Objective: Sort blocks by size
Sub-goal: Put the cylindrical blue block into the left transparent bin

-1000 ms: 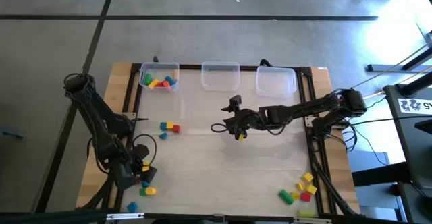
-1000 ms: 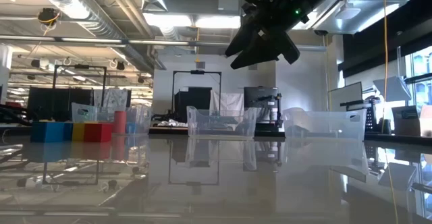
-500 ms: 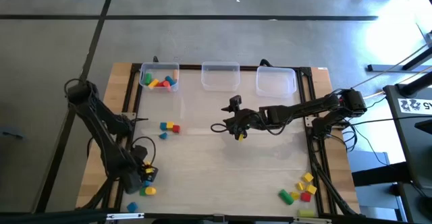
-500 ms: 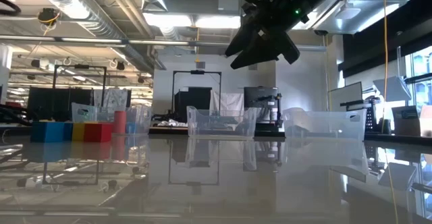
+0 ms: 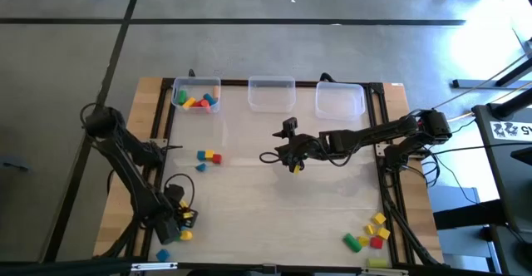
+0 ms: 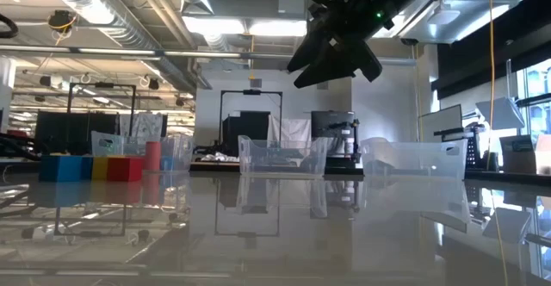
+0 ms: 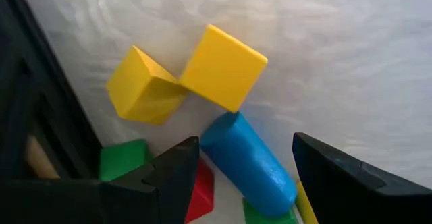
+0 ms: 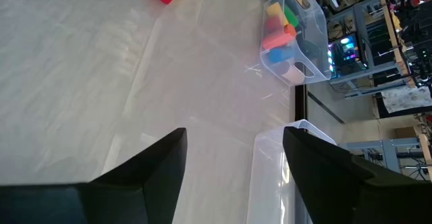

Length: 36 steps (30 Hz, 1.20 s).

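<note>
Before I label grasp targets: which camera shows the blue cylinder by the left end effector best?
The left wrist view: the blue cylinder lies on its side, close up, between the open left end effector fingers. The high view shows only a cluster of blocks there. The low and right wrist views do not show it.

Wide open table centre, free passage. Three bins lined along far edge. Block clusters crowd near-left corner and near-right corner; small cluster left of centre.
</note>
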Each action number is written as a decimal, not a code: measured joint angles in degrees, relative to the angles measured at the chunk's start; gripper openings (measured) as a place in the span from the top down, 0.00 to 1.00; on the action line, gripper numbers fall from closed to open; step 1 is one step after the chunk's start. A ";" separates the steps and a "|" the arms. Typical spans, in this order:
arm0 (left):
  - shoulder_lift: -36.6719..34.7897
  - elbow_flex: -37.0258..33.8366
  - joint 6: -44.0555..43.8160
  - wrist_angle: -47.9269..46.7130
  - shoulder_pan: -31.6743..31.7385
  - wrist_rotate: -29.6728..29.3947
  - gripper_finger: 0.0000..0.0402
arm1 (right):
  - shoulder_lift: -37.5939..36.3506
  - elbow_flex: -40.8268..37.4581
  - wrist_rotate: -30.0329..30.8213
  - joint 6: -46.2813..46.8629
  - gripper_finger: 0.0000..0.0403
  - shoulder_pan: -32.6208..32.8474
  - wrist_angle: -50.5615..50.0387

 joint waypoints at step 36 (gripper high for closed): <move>5.35 0.02 8.80 3.10 -0.21 0.20 0.67 | 0.00 0.00 0.00 0.01 0.38 0.01 0.42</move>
